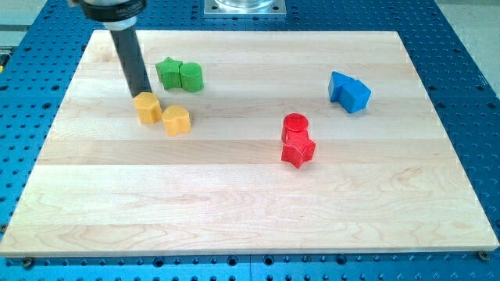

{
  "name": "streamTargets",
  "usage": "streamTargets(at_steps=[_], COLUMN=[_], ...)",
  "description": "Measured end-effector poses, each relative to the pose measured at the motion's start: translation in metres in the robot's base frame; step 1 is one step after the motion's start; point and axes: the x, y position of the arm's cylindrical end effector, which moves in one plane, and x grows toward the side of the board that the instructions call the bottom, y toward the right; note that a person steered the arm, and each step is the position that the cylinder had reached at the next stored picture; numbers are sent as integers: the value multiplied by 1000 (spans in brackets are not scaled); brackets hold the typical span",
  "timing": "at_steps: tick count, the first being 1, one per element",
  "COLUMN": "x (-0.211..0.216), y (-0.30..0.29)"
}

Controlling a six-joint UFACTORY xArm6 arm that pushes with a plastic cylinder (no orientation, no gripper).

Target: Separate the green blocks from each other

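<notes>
Two green blocks sit side by side and touching near the view's top left: a green star [167, 72] and a green rounded block [191, 76]. My tip [141, 94] stands just left of and below them, right at the top edge of a yellow hexagon block [147, 108]. A gap of about one block's width lies between the tip and the green star. The rod rises from the tip toward the view's top left corner.
A yellow heart-shaped block [176, 120] lies just right of the yellow hexagon. A red cylinder [295, 125] and a red star [298, 148] touch near the middle. Two blue blocks [348, 91] touch at the right. The wooden board [250, 218] rests on a blue perforated table.
</notes>
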Motion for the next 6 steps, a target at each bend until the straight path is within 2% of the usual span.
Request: streamTargets(at_steps=[1,2,3,4,5,6], x=[-82,-96,-86,-41,-74,-50], y=[20,62,10,37,106,106])
